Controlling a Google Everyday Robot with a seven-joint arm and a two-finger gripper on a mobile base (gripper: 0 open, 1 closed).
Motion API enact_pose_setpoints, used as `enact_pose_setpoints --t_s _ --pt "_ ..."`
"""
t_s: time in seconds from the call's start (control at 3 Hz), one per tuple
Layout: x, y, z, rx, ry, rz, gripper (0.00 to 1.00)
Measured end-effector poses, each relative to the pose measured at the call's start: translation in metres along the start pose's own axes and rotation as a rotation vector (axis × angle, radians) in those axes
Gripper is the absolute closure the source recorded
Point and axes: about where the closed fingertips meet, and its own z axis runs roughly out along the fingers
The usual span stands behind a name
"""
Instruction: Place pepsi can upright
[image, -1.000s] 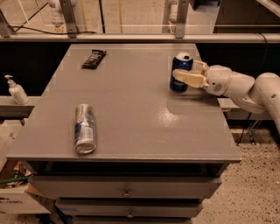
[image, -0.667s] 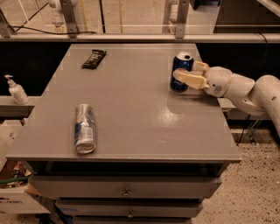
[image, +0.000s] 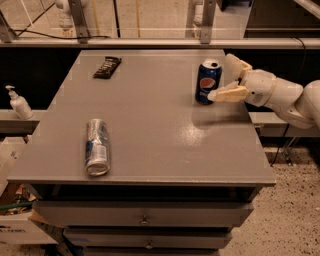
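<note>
The pepsi can (image: 208, 81), dark blue with a silver top, stands upright near the right edge of the grey table (image: 150, 125). My gripper (image: 223, 78) reaches in from the right and sits just right of the can. It is open: the near finger (image: 229, 94) has its tip by the can's lower right side, and the far finger (image: 235, 65) is apart from the can, behind and to its right. The can is not held.
A longer silver-and-blue can (image: 97, 146) lies on its side at the front left. A dark snack bar (image: 107, 67) lies at the back left. A pump bottle (image: 18, 103) stands on a ledge left of the table. Drawers (image: 145, 216) are below the top.
My gripper has drawn back to the right, so its fingers no longer enclose the can. The pepsi can stays upright in the same spot.
</note>
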Motion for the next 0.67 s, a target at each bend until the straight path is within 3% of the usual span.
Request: enact_pose_setpoints --t_s 0.33,0.67 --pt "-0.03 -0.001 -0.02 -0.001 0.086 -0.09 0.0" --pt "-0.058 0.0 -0.054 0.033 0.153 -0.167 0.0"
